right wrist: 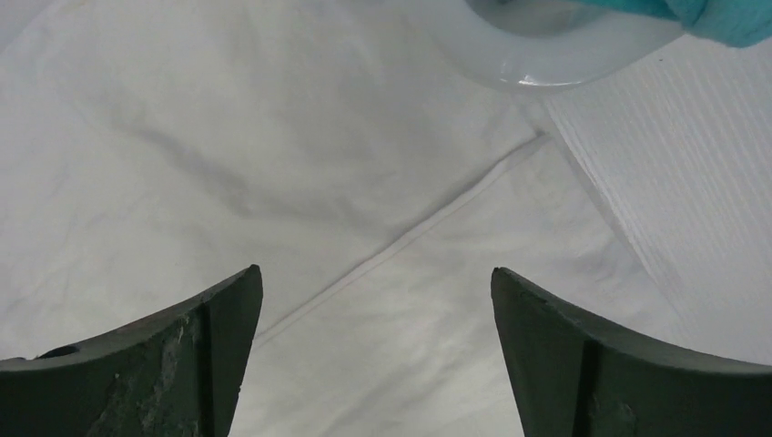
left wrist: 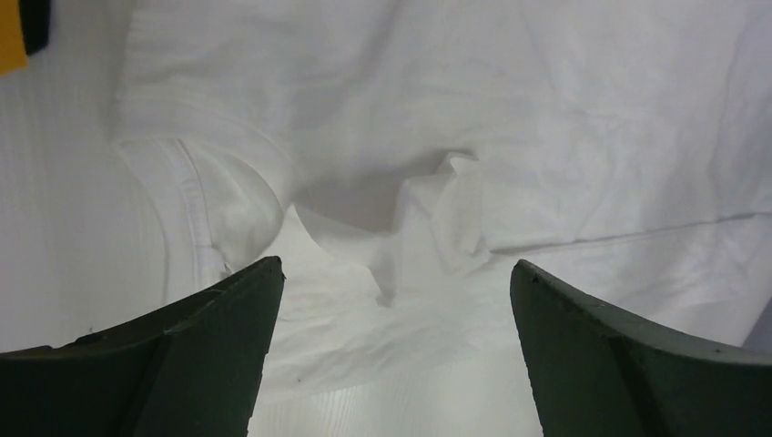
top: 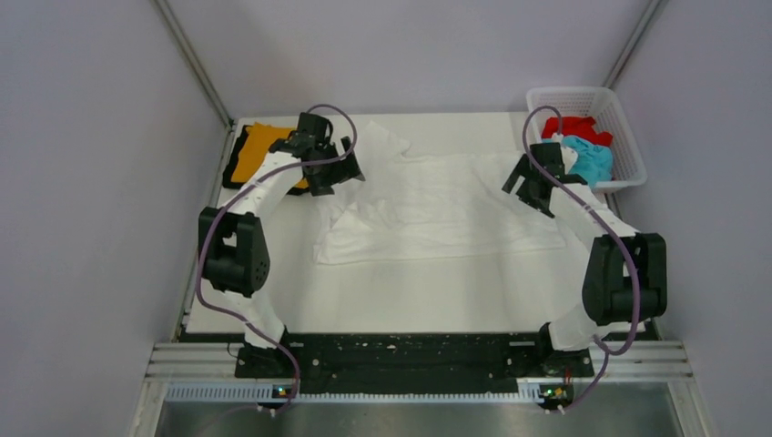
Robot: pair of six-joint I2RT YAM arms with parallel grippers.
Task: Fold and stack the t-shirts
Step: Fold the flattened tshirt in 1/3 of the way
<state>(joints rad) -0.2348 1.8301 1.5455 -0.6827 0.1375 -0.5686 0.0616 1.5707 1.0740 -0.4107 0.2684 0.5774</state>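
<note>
When read from the left: orange t-shirt (top: 259, 150) on black t-shirt (top: 233, 166) in the far left corner; left claw (top: 337, 177) wide open, empty, over white t-shirt (top: 446, 205) spread across the middle; right claw (top: 530, 193) wide open, empty, over its right end; red t-shirt (top: 575, 127) and teal t-shirt (top: 592, 161) in basket (top: 583, 91), far right corner.

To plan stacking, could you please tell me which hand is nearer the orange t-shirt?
Left. The left hand is beside the orange t-shirt; the right hand is across, near the basket.
</note>
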